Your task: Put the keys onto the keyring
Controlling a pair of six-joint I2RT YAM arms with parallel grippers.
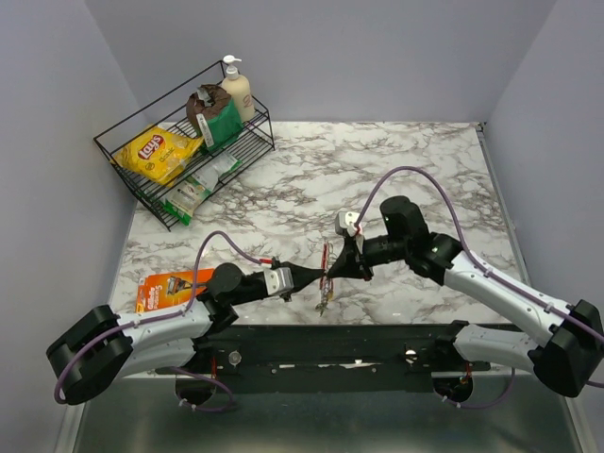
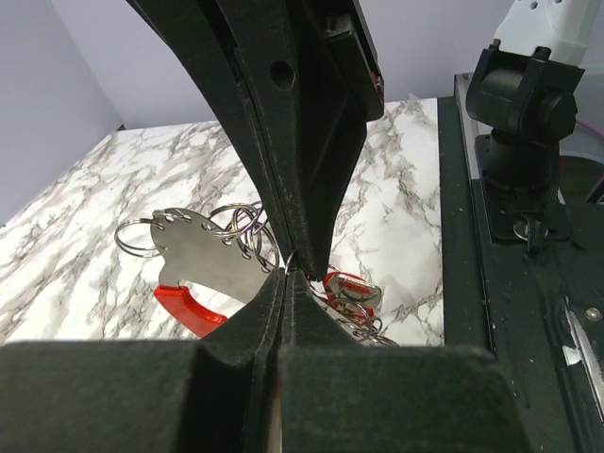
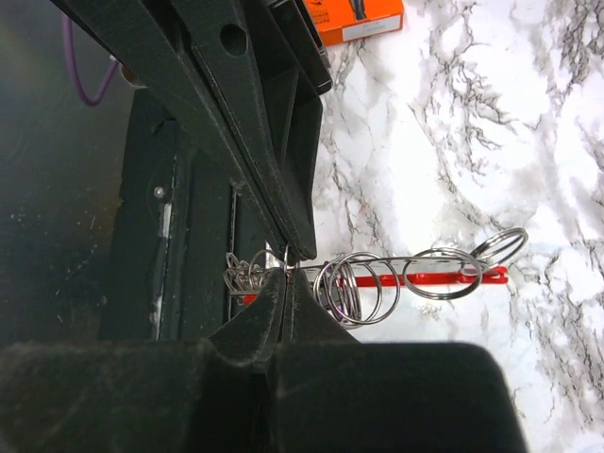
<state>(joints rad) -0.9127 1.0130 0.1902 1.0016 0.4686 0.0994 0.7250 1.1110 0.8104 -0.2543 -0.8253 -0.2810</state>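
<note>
Keyring (image 1: 326,269) edge-on, axis near-far, keys (image 1: 324,302) nr end.

Tabletop (image 1: 425,170): white surface with a grey-brown marble vein pattern, enclosed by plain walls at its far, left and right edges. A black wire rack (image 1: 253,140) stands in the far-left corner, set at an angle to both edges. A flat orange packet (image 1: 168,286) lies near the near-left corner, close to the left edge. A black mounting plate (image 1: 330,344) runs along the near edge.
</note>
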